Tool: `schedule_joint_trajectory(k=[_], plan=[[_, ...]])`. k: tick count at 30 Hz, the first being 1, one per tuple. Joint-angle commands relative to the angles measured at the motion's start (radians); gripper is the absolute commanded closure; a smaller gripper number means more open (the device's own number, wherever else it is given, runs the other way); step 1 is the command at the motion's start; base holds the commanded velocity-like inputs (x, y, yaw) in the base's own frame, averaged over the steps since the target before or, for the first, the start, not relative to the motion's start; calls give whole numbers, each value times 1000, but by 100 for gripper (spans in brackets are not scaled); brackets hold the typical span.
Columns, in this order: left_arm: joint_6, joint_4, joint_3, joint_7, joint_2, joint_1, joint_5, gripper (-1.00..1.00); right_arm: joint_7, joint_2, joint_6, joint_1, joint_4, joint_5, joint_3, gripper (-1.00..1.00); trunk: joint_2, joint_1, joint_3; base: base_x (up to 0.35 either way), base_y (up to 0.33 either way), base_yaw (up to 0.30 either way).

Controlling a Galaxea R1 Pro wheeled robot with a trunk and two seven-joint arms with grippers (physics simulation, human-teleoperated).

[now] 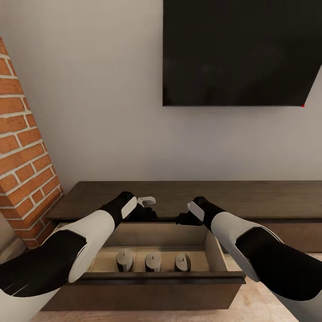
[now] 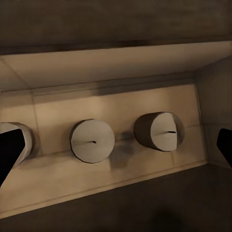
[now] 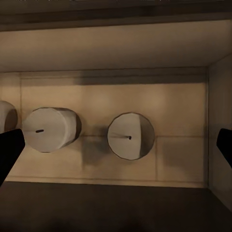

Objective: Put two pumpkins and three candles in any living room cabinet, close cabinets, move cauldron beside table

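Three candles (image 1: 152, 261) standing in the open drawer (image 1: 152, 277); both grippers (image 1: 147, 202) (image 1: 185, 218) above it, spread wide, empty. Closing: push front squarely.

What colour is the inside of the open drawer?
Pale beige; the drawer interior shows best in the right wrist view, with the candles standing in it.
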Motion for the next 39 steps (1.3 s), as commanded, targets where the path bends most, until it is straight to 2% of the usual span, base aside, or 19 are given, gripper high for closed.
schedule_joint_trajectory(k=[1, 19, 28, 39], plan=[[3, 0, -3, -1, 0, -1, 1, -100, -8, 0, 4, 0, -2, -11, 4, -100, 0, 0, -1, 0, 0, 0], [2, 0, -3, -1, 0, -1, 1, -100, -5, 0, 3, 0, -2, -11, 4, -100, 0, 0, -1, -17, 0, 0], [2, 0, -3, -1, 0, -1, 1, -100, -5, 0, 2, 0, -2, -12, 4, -100, 0, 0, 0, -246, 0, 0], [1, 1, -3, -1, 0, -1, 1, -100, -5, 0, 2, 0, -2, -12, 4, -100, 0, 0, 16, -304, 0, 0]])
